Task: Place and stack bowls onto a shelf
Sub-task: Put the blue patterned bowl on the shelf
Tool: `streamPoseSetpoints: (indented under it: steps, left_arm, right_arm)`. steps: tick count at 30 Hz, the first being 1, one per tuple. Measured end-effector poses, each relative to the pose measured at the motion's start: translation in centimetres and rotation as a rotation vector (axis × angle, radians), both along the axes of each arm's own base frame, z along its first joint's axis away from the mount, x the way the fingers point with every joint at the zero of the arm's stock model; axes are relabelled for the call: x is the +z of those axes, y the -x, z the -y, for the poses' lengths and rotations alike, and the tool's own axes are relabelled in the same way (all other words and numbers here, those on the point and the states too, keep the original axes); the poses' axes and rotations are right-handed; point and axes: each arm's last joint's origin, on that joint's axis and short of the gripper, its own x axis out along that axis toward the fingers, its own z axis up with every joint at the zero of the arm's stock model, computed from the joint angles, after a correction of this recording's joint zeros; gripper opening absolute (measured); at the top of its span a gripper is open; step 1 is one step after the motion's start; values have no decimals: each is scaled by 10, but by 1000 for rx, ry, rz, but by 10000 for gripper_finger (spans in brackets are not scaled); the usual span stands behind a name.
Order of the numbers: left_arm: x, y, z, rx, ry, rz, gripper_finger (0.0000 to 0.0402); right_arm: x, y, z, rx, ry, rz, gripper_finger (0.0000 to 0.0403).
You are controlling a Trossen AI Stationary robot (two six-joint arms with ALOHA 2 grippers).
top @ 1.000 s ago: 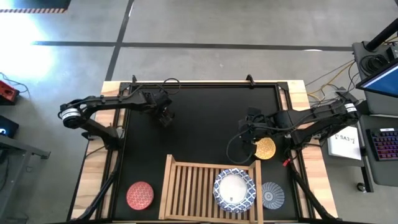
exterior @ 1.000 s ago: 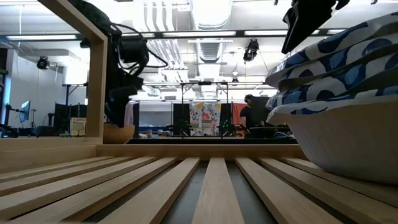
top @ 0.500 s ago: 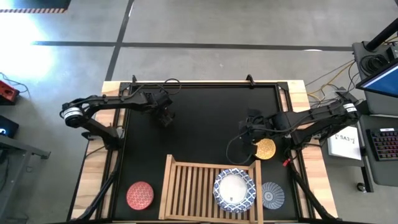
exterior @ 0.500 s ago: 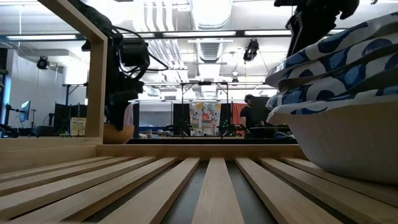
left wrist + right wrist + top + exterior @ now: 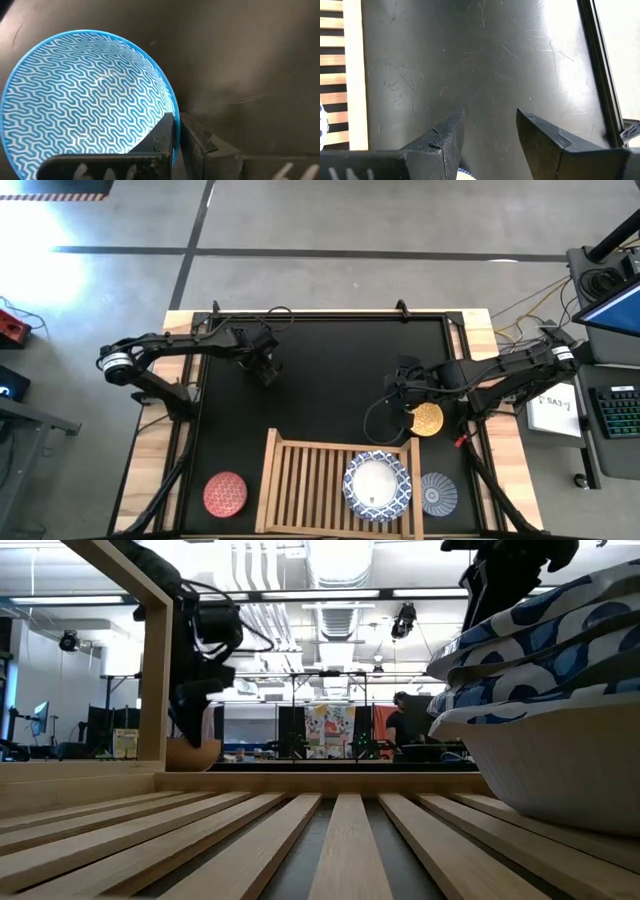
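Note:
My left gripper [image 5: 266, 368] is at the far left of the black mat, shut on a small blue bowl with a white wave pattern [image 5: 85, 100]. In the high view the gripper hides the bowl. The low view shows the bowl's tan outside [image 5: 192, 754] under the gripper. My right gripper [image 5: 398, 395] is open and empty over the mat, just left of the yellow bowl [image 5: 428, 419]. The wooden slatted shelf [image 5: 300, 480] stands at the near edge. A stack of white, blue-rimmed bowls [image 5: 377, 484] sits on the shelf's right half. My left gripper pinches the blue bowl's rim [image 5: 172, 142] with one finger inside [image 5: 162, 135] and one outside [image 5: 197, 137]. The fingers come from above, pointing down. The bowl is upright, and its base looks level with the mat in the low view.
A red bowl [image 5: 225, 493] sits left of the shelf and a grey-blue bowl [image 5: 438, 492] right of it, both on the mat. The shelf's left half [image 5: 305, 490] is bare slats. The mat's middle [image 5: 330, 380] is free. Cables and a keyboard lie beyond the table's right edge.
In the low view my left gripper has come down a little onto the bowl. My right arm has shifted slightly. The bowls and the shelf have stayed where they were.

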Motion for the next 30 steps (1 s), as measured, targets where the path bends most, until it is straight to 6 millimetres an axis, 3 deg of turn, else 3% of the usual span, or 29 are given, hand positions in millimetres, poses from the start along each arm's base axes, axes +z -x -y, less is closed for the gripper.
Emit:
streamPoseSetpoints:
  steps: [8, 12, 22, 30]
  left_arm:
    - [35, -24, -3, -120, -26, 151, 2]
    - [51, -37, 7, -212, -61, 198, 1]
    - [63, -72, 86, -566, -124, 352, 1]
    - [70, -80, 146, -659, -58, 492, 0]
  right_arm:
    - [0, 0, 0, 5, 2, -1, 169]
    - [0, 0, 0, 8, 4, -2, 169]
    - [0, 0, 0, 64, 33, -25, 169]
    - [0, 0, 0, 95, 49, -34, 169]
